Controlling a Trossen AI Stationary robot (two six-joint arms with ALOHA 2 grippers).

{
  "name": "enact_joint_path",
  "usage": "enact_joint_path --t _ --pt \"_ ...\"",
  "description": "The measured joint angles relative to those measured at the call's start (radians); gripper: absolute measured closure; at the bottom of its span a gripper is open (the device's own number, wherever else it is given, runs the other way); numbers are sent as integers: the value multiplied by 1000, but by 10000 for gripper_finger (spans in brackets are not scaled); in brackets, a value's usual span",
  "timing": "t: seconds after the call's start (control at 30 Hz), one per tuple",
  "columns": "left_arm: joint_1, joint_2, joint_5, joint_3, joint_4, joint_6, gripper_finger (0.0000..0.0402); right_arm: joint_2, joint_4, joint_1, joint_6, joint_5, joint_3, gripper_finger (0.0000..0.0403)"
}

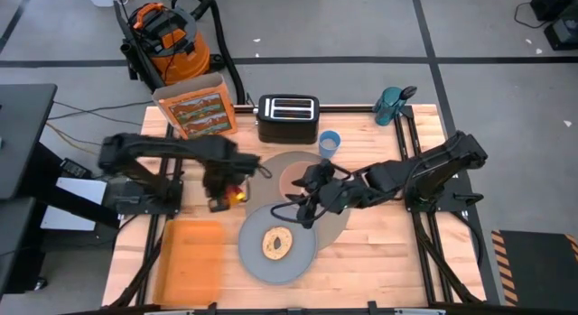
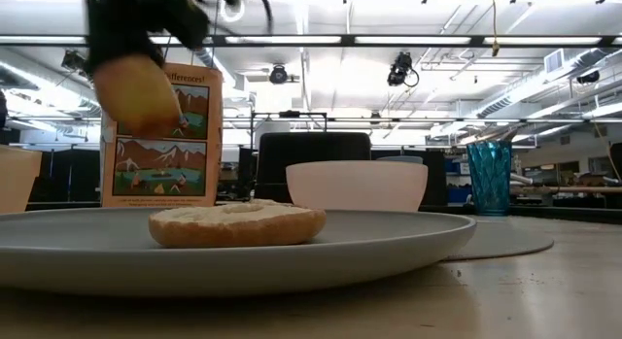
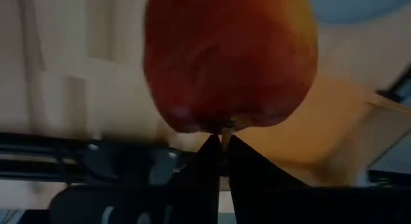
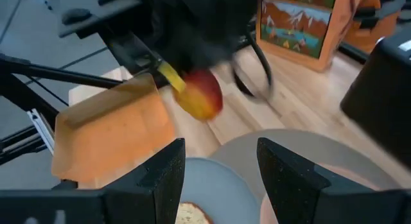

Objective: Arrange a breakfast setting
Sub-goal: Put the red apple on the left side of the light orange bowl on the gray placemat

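Note:
A red-and-yellow apple hangs in the air left of the grey plate, with my left gripper shut on it. A bagel half lies on the plate. The plate overlaps the near edge of the round taupe mat, where the pink bowl stands. The blue cup stands behind the mat. My right gripper hovers part open over the pink bowl, nothing between its fingers. My left gripper pinches the apple at its stem between its two fingertips. The fingers come steeply from above. The apple hangs below them, lifted clear of the table.
An orange tray lies at the near left, below the apple. A cereal box and a black toaster stand along the far edge, and a teal bottle stands at the far right corner. Bare wood shows at the near right.

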Motion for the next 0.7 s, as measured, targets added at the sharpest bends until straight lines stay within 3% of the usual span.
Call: enact_joint_path --t 0.4,0.7 --pt "178 332 -108 308 2 102 383 -91 -59 -26 -158 -1 0 202" --pt "258 424 -109 318 -1 91 383 -172 -60 -81 -321 -9 0 202"
